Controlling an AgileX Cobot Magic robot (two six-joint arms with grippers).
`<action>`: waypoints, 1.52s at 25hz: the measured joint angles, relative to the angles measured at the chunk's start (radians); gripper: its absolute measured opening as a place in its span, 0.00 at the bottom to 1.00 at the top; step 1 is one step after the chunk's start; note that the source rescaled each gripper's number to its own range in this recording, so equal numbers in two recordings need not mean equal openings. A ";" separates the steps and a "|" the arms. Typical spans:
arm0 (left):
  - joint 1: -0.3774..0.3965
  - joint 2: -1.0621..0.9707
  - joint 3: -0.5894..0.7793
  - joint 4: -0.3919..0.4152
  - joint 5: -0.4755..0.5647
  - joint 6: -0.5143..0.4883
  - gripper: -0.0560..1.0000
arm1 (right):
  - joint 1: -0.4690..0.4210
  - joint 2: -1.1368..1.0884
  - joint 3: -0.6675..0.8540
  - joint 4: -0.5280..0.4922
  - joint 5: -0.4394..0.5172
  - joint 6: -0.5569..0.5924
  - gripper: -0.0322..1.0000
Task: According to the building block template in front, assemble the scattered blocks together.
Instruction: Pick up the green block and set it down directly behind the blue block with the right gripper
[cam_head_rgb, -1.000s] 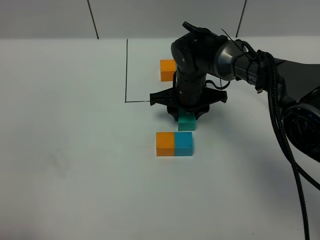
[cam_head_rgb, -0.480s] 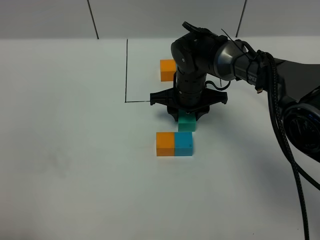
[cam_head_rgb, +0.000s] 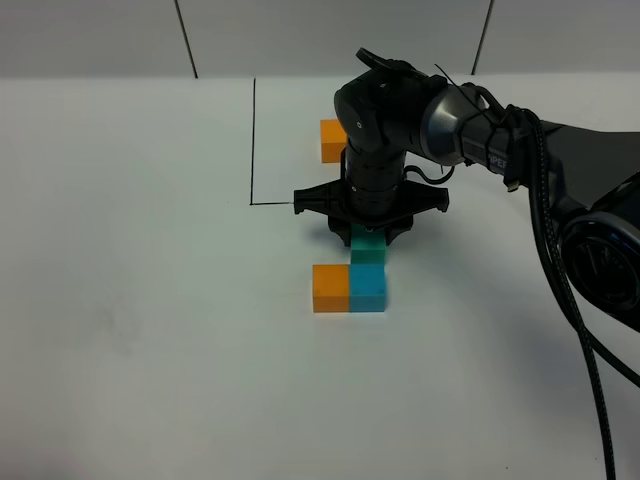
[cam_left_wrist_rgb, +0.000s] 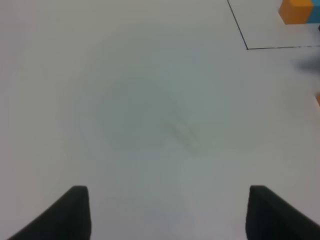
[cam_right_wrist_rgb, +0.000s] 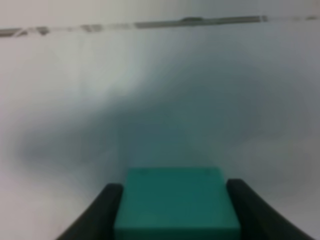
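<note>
White surface (cam_head_rgb: 150, 330), seen from the high camera. Right claw (cam_head_rgb: 367, 236) points straight down near the middle of the surface, clenched on the teal-green cube (cam_head_rgb: 367, 248). That cube sits between the two fingers, its lower part showing below them. The right wrist view confirms it: teal-green cube (cam_right_wrist_rgb: 176, 202) fills the gap, one dark finger (cam_right_wrist_rgb: 102, 210) pressed on each side.

Just in front of the held cube lies the sky-blue cube (cam_head_rgb: 368, 285) on the surface, with the orange cube (cam_head_rgb: 331, 288) touching its left face. From the high view the teal-green cube looks lined up behind the blue one and at or just off its back face; I cannot tell whether they touch.

Behind the claw, inside a thin black drawn line (cam_head_rgb: 253, 140), the orange part of the building block template (cam_head_rgb: 333, 139) shows; the rest is hidden by the right arm.

Left claw (cam_left_wrist_rgb: 165, 212): only two dark fingertips in the left wrist view, set well apart, nothing between them, bare surface below. It is released. An orange corner of the template (cam_left_wrist_rgb: 296, 11) shows far off in that view.
</note>
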 joint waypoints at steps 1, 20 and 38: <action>0.000 0.000 0.000 0.000 0.000 0.000 0.44 | 0.002 0.000 0.000 0.002 0.000 0.001 0.06; 0.000 0.000 0.000 0.000 0.000 0.000 0.44 | 0.009 0.000 -0.001 0.005 0.040 0.018 0.06; 0.000 0.000 0.000 0.000 0.000 -0.001 0.44 | 0.021 0.000 -0.001 0.011 0.075 0.012 0.06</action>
